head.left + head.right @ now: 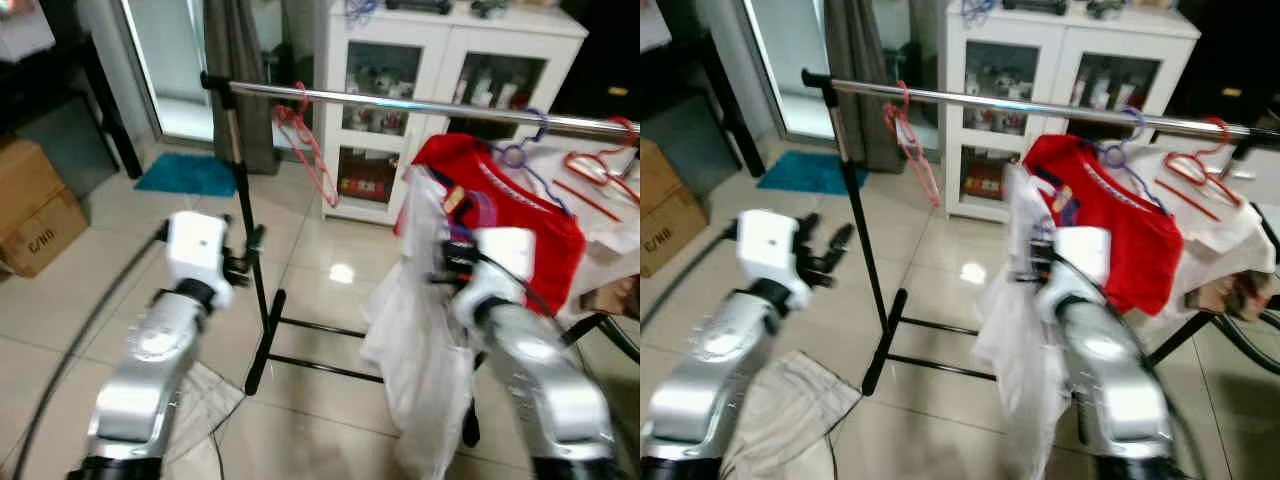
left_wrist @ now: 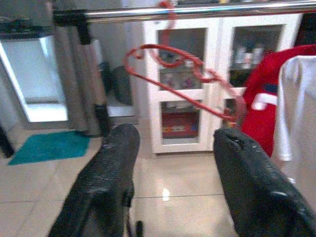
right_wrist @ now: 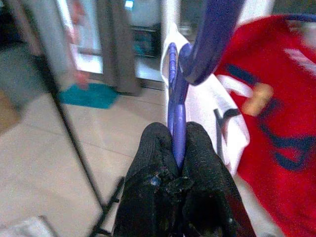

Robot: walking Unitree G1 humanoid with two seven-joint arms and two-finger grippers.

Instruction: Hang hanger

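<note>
A chrome clothes rail point(image 1: 420, 105) runs across in front of me. An empty red hanger point(image 1: 308, 145) hangs near its left end, and a red shirt point(image 1: 530, 215) hangs on a purple hanger point(image 1: 520, 152) further right. My right gripper point(image 3: 174, 133) is shut on the neck of a blue hanger point(image 3: 174, 84) carrying a white garment point(image 1: 420, 350), held below the rail just left of the red shirt. My left gripper point(image 2: 175, 136) is open and holds nothing, beside the rack's upright post point(image 1: 245, 210), facing the red hanger point(image 2: 187, 74).
A white glass-door cabinet point(image 1: 450, 60) stands behind the rail. The rack's black base bars point(image 1: 310, 345) cross the tiled floor. A cloth point(image 1: 790, 410) lies on the floor at my left. A cardboard box point(image 1: 35, 210) and teal mat point(image 1: 190, 172) lie far left. Another red hanger hangs at right.
</note>
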